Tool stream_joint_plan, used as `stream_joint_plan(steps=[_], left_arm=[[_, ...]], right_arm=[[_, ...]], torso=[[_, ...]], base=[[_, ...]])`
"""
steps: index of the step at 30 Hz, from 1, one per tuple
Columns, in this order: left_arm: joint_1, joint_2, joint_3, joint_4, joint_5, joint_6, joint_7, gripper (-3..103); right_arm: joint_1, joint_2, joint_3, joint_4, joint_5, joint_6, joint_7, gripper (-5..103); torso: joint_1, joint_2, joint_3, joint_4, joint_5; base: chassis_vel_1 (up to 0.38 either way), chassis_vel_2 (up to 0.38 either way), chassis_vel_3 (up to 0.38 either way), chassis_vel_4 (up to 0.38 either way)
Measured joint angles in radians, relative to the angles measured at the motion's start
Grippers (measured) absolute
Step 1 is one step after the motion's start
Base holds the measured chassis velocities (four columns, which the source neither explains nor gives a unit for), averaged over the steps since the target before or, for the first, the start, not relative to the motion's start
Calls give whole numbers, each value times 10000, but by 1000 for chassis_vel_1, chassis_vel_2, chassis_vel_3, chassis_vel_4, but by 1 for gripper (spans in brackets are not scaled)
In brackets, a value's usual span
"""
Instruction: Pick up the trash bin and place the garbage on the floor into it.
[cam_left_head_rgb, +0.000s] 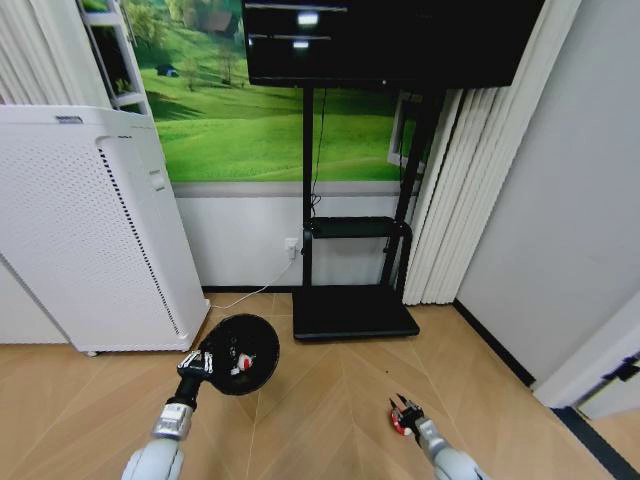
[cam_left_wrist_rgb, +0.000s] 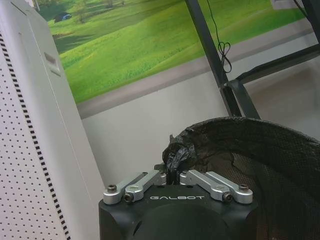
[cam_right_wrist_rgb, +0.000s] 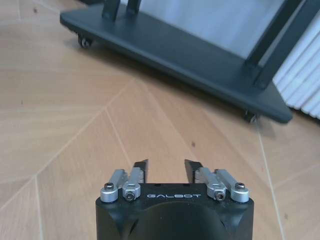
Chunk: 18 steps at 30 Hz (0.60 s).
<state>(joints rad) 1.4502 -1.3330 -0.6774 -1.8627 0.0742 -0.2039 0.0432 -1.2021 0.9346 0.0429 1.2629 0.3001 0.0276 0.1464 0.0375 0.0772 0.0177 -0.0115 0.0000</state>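
A: The left gripper (cam_left_head_rgb: 205, 358) has the trash bin (cam_left_head_rgb: 243, 352) by its near-left rim, and its fingers are clamped tight on the bunched black liner, as the left wrist view shows.

B: Which way is the bin facing?

A: It is tipped toward the camera, with the round mouth angled up and back at the robot. Its long axis leans from the floor toward the near side. Inside, a red-and-white wrapper (cam_left_head_rgb: 239, 362) lies against the dark mesh wall.

B: And the right arm?

A: The right gripper (cam_left_head_rgb: 404, 415) is low at the near right, just above the wooden floor (cam_left_head_rgb: 330, 390). Its fingers are spread with only floor between them. In the head view a flat red piece (cam_left_head_rgb: 398, 425) sits by its left side, behind the fingertips, though whether the gripper touches it is unclear.

B: What surrounds them?

A: A tall white perforated appliance (cam_left_head_rgb: 90, 230) stands just left of the bin, almost against it. Farther off to the right is the black base (cam_left_head_rgb: 352, 312) of a screen stand (cam_left_head_rgb: 355, 180), with a white cable (cam_left_head_rgb: 250, 293) trailing along the wall. Pale curtains (cam_left_head_rgb: 460, 190) hang at the far right.
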Motion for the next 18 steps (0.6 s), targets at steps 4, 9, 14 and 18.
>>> stream_joint_plan(steps=[4, 9, 14, 18], left_arm=[[-91, -21, 28, 179, 0, 0, -2, 6], [-157, -27, 74, 265, 5, 6, -6, 6], [-139, 23, 38, 310, 0, 10, -12, 6], [-105, 41, 0, 349, -3, -2, -14, 6]], right_arm=[[3, 201, -173, -231, -57, -58, 124, 59], [271, 431, -419, -774, -330, 37, 146, 81], [751, 593, -600, -1666, -525, 179, 133, 99], [943, 699, -646, -2157, -648, 278, 131, 100]], torso=[[0, 0, 0, 0, -1], [0, 0, 0, 0, 0], [0, 0, 0, 0, 0], [-2, 0, 0, 0, 0]], base=[[0, 0, 0, 0], [0, 0, 0, 0], [0, 0, 0, 0], [0, 0, 0, 0]])
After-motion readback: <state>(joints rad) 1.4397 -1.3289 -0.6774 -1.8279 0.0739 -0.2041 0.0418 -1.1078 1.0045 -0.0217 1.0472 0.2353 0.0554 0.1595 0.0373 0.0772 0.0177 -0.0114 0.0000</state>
